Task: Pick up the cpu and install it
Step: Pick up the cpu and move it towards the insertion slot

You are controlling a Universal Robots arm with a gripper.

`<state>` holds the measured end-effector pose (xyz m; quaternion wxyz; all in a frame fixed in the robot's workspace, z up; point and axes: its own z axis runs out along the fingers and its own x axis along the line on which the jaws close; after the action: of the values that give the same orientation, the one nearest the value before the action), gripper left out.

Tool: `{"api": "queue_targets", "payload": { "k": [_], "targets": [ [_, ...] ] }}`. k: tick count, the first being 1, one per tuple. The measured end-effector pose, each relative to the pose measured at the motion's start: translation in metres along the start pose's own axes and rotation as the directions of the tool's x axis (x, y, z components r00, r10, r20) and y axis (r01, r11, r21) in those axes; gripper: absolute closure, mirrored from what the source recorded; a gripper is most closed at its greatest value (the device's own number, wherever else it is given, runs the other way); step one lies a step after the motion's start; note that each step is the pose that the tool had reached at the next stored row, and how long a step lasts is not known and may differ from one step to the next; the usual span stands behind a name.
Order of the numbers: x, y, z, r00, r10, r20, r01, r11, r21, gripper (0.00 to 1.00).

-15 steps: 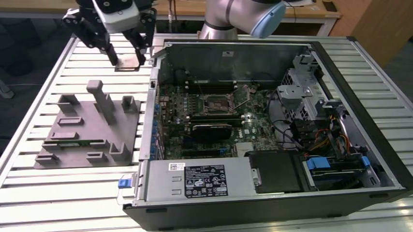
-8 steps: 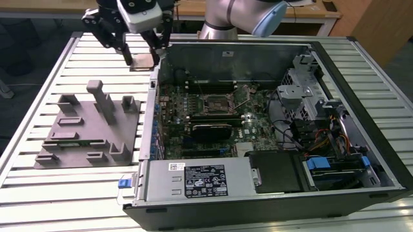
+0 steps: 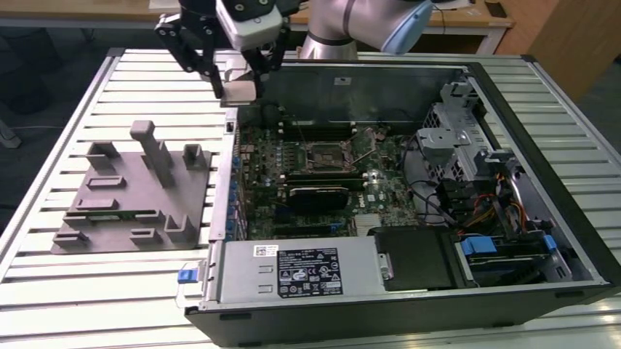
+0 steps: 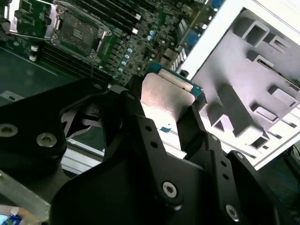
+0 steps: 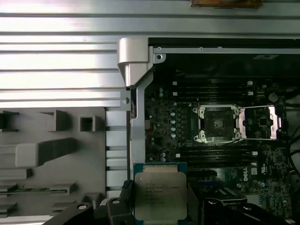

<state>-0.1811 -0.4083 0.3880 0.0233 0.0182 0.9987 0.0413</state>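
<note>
The cpu (image 3: 241, 91) sits squarely between the two black fingers (image 4: 191, 129) of the pincer (image 3: 240, 84). The pincer is closed only as far as the chip's width and grips it by two opposite edges, so the chip hangs in the air with its flat top exposed. In the exterior view the held cpu hovers over the far corner of the open computer case (image 3: 543, 218). It is at about 10 o'clock from the open socket (image 3: 325, 154) on the board and well apart from it. A grey moulded holder (image 3: 126, 196) lies on the slatted metal surface (image 3: 58, 305), at about 7 o'clock from the chip. The cpu is a small flat square with a dull silver metal lid carrying faint print. A thin teal-green rim shows along its free edges in both wrist views.
</note>
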Motion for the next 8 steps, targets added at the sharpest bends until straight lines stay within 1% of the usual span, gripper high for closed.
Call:
{"api": "queue_targets", "payload": {
  "k": [5,8],
  "targets": [
    [-0.0195,0.0007,0.0009,1.0000,0.000,0.0000,0.000,1.0000,0.0000,0.46],
    [-0.0293,0.0010,0.0014,1.0000,0.000,0.0000,0.000,1.0000,0.0000,0.46]
  ]
}}
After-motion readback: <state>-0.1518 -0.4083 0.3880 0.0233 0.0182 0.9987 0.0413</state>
